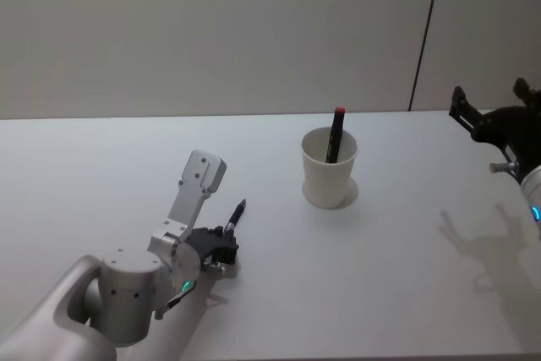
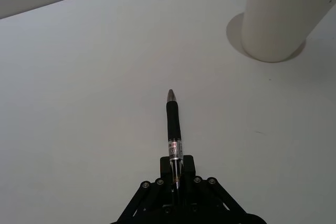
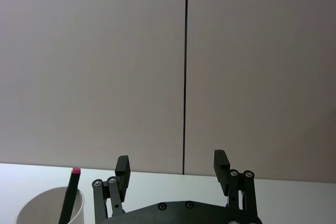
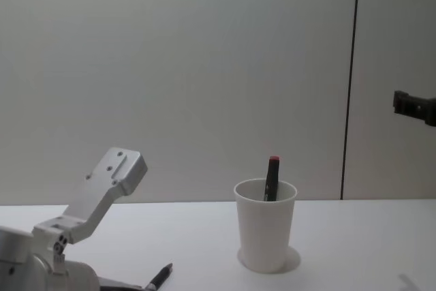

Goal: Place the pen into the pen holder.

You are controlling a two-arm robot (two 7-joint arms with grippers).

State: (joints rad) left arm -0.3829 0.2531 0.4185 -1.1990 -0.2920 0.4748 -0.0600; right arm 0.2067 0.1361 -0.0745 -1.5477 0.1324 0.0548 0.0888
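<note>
Left gripper point(image 1: 221, 241) is sitting low near the surface point(image 1: 406, 276), clamped on the back end of the pen point(image 1: 236, 214), whose long axis is running forward out of the jaws, tip leading. We're judging the pen holder point(image 1: 330, 171) to be ahead and right of that tip, well apart, upright, with a red-capped pen point(image 1: 336, 134) standing inside, so the left arm is nearer. Right gripper point(image 1: 494, 120) is hanging raised at the right, fingers spread, holding nothing.
</note>
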